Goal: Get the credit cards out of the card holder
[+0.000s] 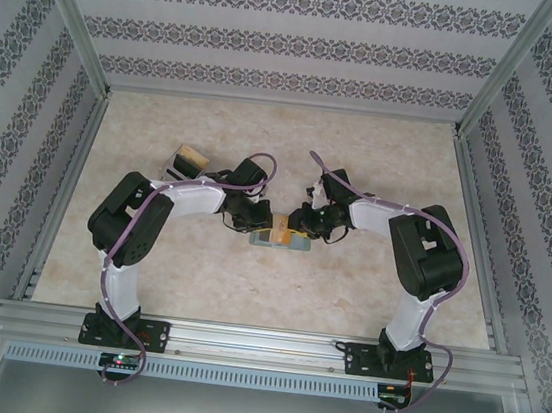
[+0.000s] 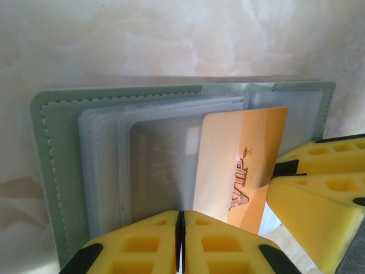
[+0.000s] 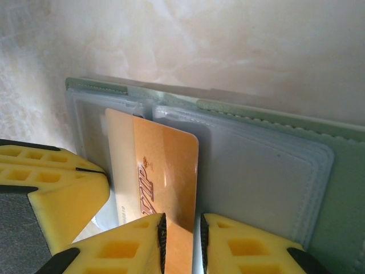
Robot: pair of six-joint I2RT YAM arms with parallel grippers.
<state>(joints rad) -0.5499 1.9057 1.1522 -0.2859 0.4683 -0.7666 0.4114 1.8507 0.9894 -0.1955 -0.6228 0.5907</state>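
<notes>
Left fingers are pressed together, apparently steadying on the marbled table the open grey-green card holder at its near edge. Right fingers are closing on the gold VIP card, angled across the holder's panels, probably to draw it free.

We are holding our left arm and right arm folded inward at the elbows, wrists nearly meeting at centre. Our left gripper is pressing its fingers to a hairline; our right gripper is closing on the credit card.
</notes>
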